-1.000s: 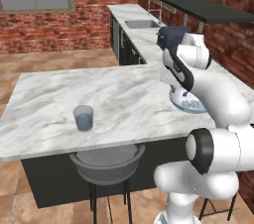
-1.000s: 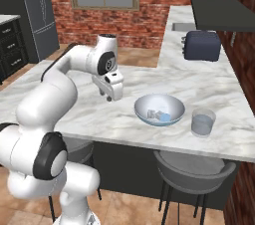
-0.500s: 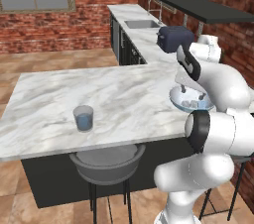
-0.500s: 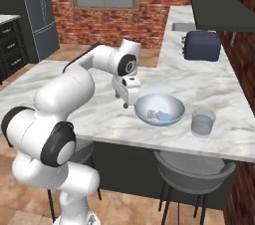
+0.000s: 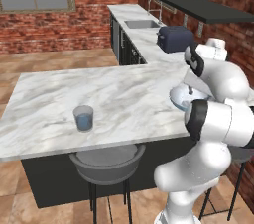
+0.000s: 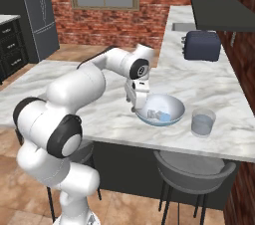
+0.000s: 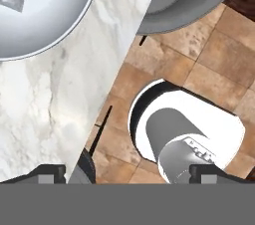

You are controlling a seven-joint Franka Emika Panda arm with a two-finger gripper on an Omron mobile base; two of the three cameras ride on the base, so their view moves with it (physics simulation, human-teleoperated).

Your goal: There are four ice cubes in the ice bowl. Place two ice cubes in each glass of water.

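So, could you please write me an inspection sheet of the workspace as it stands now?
Surface: white marbled island counter, L-shaped.
Job's things: ice bowl near the counter's front edge, ice cubes inside; one glass of water beside it, the other glass far along the counter.
Clutter: dark toaster.
Grippers: gripper at the bowl's rim, open, empty.
Cables: nothing seen.
Surroundings: brick walls, sink, grey stools.

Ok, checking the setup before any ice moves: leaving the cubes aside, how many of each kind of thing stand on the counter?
Glasses of water: 2
Ice bowl: 1
Toaster: 1
Total: 4
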